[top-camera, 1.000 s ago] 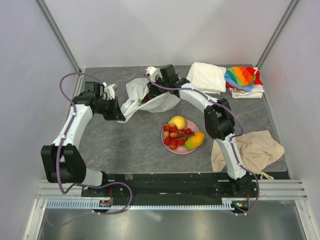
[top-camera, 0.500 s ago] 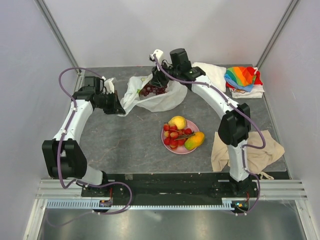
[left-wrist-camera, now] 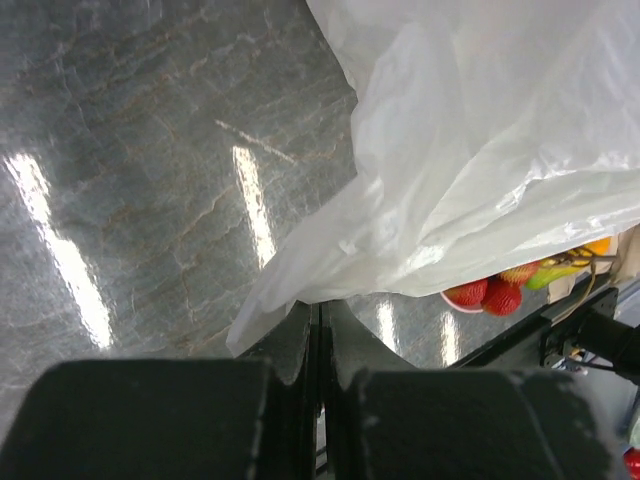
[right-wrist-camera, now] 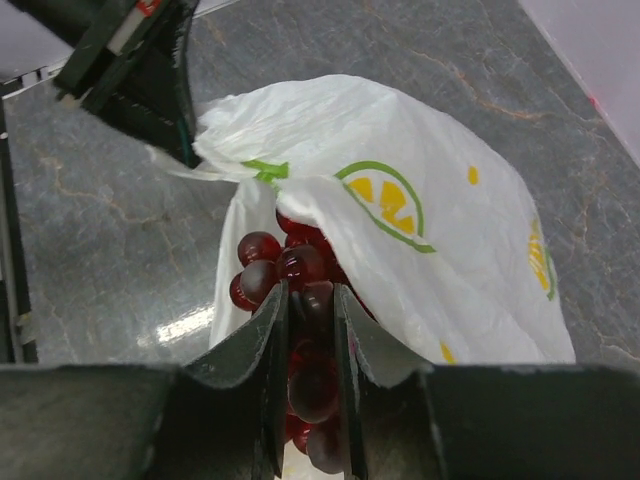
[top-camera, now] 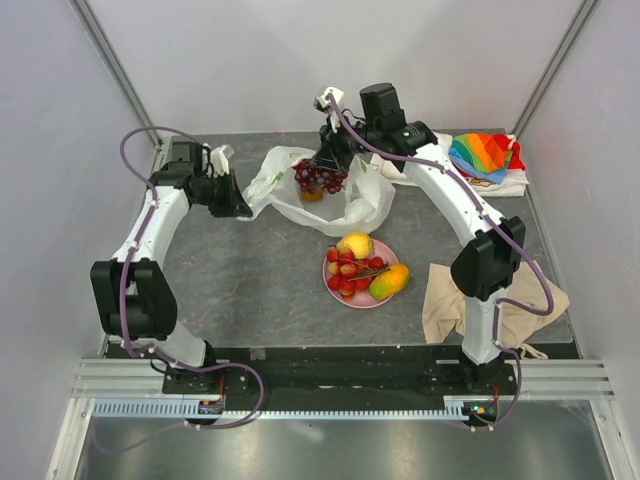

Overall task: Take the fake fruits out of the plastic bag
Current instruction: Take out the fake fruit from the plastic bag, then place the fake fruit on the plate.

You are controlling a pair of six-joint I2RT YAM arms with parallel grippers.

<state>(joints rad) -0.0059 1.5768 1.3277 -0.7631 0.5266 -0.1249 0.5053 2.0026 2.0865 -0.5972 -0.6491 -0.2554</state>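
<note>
Lifted since a second ago, the grape bunch (top-camera: 318,178) hangs clamped in the right jaws over the plastic bag (top-camera: 352,207), at 11 o'clock from the pink plate (top-camera: 334,289). Left jaws pinch the bag's edge, anchoring it.

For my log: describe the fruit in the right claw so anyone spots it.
Far side of the table, over the white plastic bag, the right claw grips a grape bunch. It alone is dark purple; fruits on the plate are red, yellow, orange.

Pink plate (top-camera: 350,299) on grey table (top-camera: 250,280); rainbow cloth (top-camera: 482,155) and beige cloth (top-camera: 535,300) right.
</note>
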